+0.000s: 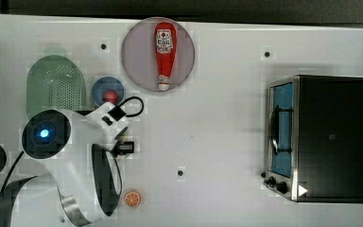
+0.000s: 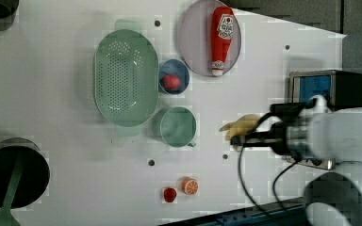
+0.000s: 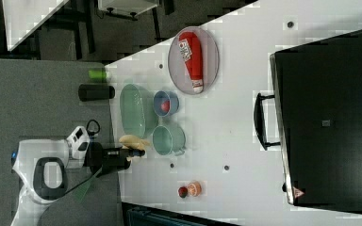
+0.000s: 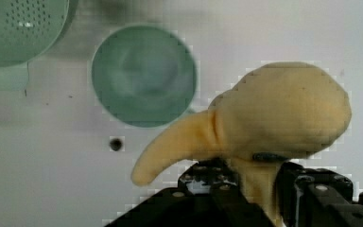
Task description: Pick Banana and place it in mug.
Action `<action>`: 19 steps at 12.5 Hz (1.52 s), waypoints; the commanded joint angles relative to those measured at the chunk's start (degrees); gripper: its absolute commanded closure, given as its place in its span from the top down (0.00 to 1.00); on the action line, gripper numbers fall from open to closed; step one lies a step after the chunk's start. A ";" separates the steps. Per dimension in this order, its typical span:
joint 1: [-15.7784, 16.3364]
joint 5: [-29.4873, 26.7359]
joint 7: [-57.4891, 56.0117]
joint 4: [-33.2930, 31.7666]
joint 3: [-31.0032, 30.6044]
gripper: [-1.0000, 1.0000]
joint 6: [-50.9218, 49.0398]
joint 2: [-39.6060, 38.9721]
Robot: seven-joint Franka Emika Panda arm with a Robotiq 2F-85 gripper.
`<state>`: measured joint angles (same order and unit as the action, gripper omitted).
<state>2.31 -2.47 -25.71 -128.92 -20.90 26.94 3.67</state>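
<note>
Yellow banana pinched between end effector fingers, above table, near mug.

Mug beside colander, below bowl

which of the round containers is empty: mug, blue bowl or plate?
The mug, pale green with a stubby handle; its inside shows bare. The blue bowl holds a red ball, and the plate carries a ketchup bottle.

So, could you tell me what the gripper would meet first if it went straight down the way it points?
Probably bare table beside the mug; the gripper holds the banana off its mouth.
</note>
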 commanded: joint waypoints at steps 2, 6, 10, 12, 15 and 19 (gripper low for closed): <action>0.31 -0.35 4.51 -2.63 -1.78 0.31 10.52 -3.01; 0.32 -0.38 6.46 -6.60 -2.51 0.31 23.02 -8.77; 0.35 -0.39 7.18 -6.60 -2.71 0.46 23.75 -12.75; 0.42 -0.39 7.18 -6.57 -2.82 0.68 23.80 -13.16; 0.37 -0.40 7.18 -6.35 -2.84 1.00 23.69 -11.36; -0.75 -0.52 7.19 -6.20 -0.04 1.00 21.26 -2.63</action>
<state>3.17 -1.60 -21.67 -136.75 -21.05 49.41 -2.29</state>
